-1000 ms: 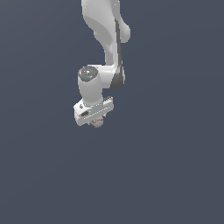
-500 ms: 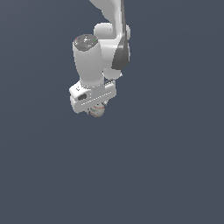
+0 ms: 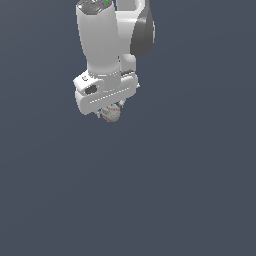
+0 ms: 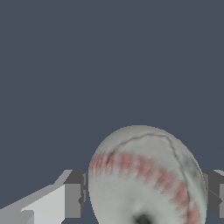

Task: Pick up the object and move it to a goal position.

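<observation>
One small off-white ball with red stitch marks (image 3: 111, 114) sits pinched between the two fingers of your white claw (image 3: 110, 113). You can see only its lower part under the claw; up close (image 4: 146, 177), its edge is cut off.

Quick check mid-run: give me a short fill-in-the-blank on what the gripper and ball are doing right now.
1. The gripper is shut on the ____.
2. The ball carries stitch marks of a ____ colour.
3. In the wrist view, the ball sits ____ the two fingers.

Missing words: ball; reddish; between
</observation>
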You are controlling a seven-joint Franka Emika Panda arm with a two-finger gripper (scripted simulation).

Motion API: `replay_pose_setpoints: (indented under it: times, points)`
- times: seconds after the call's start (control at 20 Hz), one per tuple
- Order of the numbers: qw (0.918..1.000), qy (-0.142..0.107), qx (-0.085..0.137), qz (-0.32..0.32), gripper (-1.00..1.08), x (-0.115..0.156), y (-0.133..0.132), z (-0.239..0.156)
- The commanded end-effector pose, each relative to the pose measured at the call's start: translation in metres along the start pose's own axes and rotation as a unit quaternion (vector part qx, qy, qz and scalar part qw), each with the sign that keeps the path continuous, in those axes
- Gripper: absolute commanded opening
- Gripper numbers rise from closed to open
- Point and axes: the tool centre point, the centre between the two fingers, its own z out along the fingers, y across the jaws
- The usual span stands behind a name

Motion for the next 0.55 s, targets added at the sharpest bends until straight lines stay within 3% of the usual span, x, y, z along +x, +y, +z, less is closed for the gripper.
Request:
replay_pose_setpoints:
  times: [0.0, 0.5]
  points:
    - [1.0000, 0.000, 0.000, 0.000, -1.00, 0.001, -0.001, -0.013]
    - [1.0000, 0.000, 0.000, 0.000, -1.00, 0.003, 0.000, -0.023]
